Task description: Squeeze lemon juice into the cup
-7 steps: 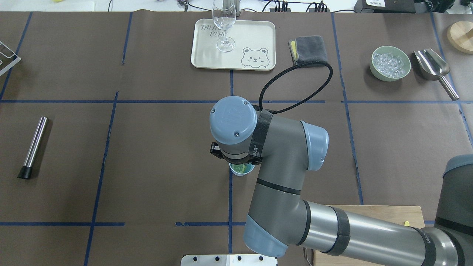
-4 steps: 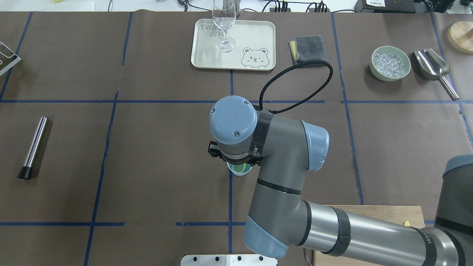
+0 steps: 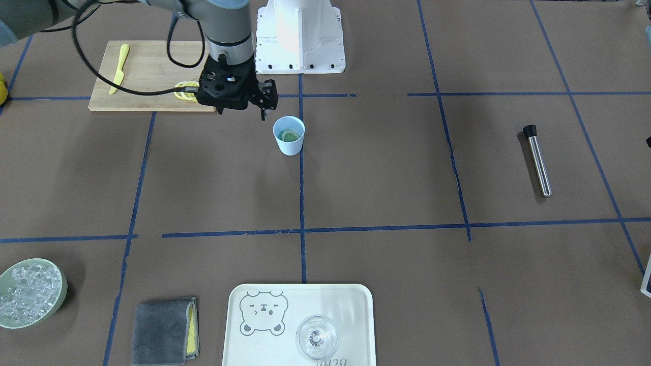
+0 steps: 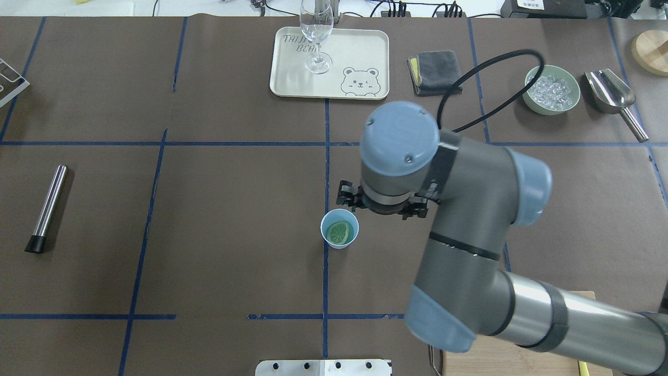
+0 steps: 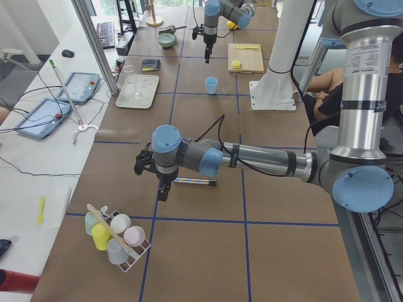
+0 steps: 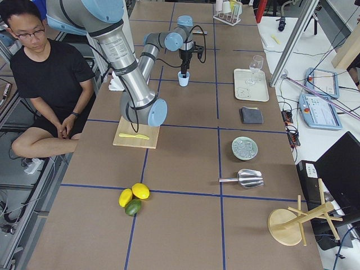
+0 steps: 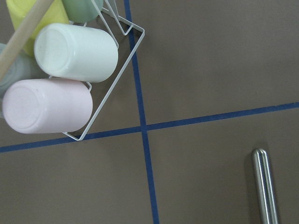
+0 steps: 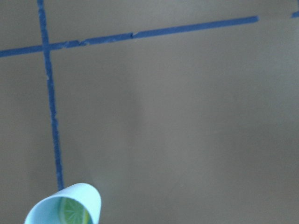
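Right claw [image 3: 264,104] first: in the front-facing view it hangs just beside the small light-blue tapered plastic cup [image 3: 289,144], on the side of the pale wooden cutting board [image 3: 147,71]. You can see nothing held in it, and its jaws stand apart. The thin round green-rinded lemon slice [image 3: 290,135] lies inside the cup, and a few more slices [image 3: 184,91] sit on the board.

From overhead, the wrist hides the fingers, and the slice lies flat in the cup, apart from the arm.

In the exterior left view, the left claw [image 5: 161,190] hovers near a steel rod [image 5: 195,182]; its state cannot be told.

The exterior right view is too small to add anything.

Your left wrist camera shows only racked cups and the rod.

Your right wrist camera catches the cup at its lower edge, slice inside.

As a judgement, the lemon is delivered. Whether juice was pressed out does not show, and work with the steel rod seems left.
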